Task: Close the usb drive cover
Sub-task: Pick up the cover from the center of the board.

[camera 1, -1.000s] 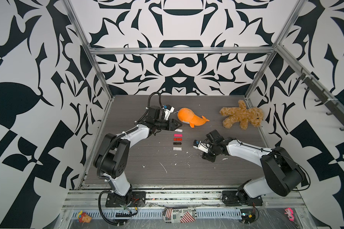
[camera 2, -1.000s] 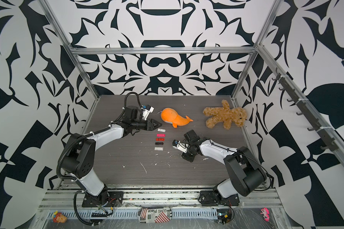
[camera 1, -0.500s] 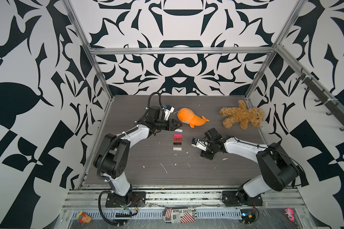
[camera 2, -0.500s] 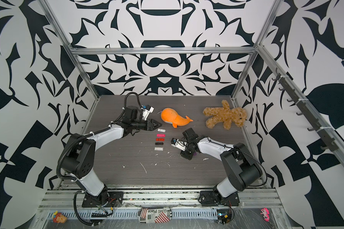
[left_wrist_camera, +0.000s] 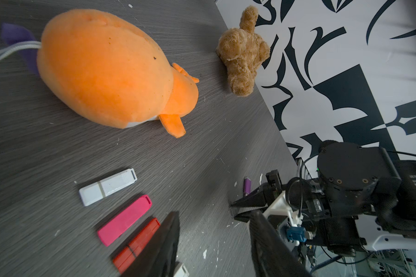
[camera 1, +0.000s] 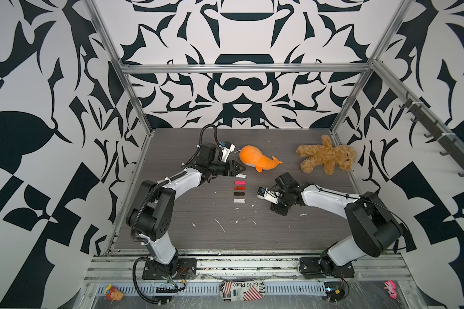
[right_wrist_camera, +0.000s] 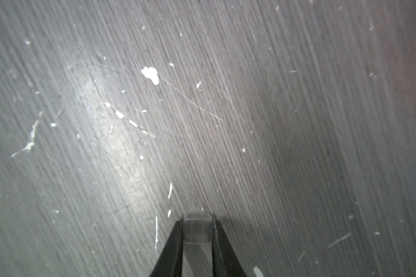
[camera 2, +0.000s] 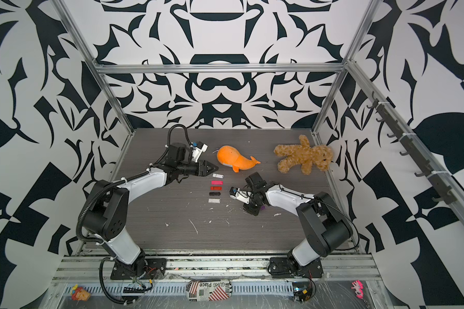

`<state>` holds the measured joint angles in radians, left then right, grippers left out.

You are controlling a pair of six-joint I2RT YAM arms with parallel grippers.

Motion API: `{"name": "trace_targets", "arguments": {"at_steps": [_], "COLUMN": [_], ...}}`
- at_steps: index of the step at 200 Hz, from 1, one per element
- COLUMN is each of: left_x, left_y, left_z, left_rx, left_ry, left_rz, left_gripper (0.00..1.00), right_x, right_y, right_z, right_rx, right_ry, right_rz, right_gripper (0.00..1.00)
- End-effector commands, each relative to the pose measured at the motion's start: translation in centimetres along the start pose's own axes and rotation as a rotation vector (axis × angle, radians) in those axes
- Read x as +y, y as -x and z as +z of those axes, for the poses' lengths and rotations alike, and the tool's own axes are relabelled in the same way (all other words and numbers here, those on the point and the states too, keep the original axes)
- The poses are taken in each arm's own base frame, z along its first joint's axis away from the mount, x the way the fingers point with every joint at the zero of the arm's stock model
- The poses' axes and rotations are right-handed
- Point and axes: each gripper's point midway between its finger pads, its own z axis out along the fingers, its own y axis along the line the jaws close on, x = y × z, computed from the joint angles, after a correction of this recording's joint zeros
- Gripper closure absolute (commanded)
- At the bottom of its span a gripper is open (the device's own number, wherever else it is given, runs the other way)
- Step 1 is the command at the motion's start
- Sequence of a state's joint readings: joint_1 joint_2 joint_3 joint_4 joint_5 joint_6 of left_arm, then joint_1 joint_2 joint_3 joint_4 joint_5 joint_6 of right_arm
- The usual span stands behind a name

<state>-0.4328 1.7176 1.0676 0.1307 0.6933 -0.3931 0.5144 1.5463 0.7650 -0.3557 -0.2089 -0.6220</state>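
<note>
Both top views: five capped drives (camera 1: 239, 188) rowed mid-surface (camera 1: 225, 240), seemingly done, two toys, whale (camera 1: 255, 161) and bear (camera 1: 326, 157), along far edge, left end effector (camera 1: 243, 169) half-spread, empty, beside the row; left wrist: one purple drive (left_wrist_camera: 247, 185) lies toward right edge by right end effector (left_wrist_camera: 233, 211); right wrist: that one pinches one clear cover (right_wrist_camera: 197, 227), probably to cap it.
</note>
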Motion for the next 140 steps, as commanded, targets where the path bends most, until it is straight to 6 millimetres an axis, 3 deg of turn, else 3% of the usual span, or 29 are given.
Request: {"name": "trace_targets", "arguments": {"at_steps": [1,33,83,114,140], "left_x": [0.4,0.2,-0.6,-0.6,-0.5], "left_y": [-1.1,-1.5,-3.4,-4.4,-4.5], "left_z": [0.5,0.9,2.7,3.6,3.5], "left_rx": [0.032,0.054,0.136,0.167,0.163], "left_ry": [-0.010,-0.044,-0.123,-0.146,-0.134], "left_rz": [-0.030,-0.062,-0.132,-0.175,-0.176], "left_gripper": [0.49,0.49,0.51,0.52,0.53], "right_x": [0.0,-0.4,-1.1,-1.0,-0.9], "right_y": [0.7,2.1,6.3,7.1,6.5], "right_z": [-0.5,-1.6,-4.2,-3.7,-2.2], "right_rx": [-0.012,-0.081,-0.300,-0.337,-0.285], "right_ry": [0.000,-0.031,-0.106,-0.091,-0.053], "right_rz": [-0.020,-0.042,-0.156,-0.211,-0.219], "right_gripper": [0.80,0.81,0.81,0.81,0.80]}}
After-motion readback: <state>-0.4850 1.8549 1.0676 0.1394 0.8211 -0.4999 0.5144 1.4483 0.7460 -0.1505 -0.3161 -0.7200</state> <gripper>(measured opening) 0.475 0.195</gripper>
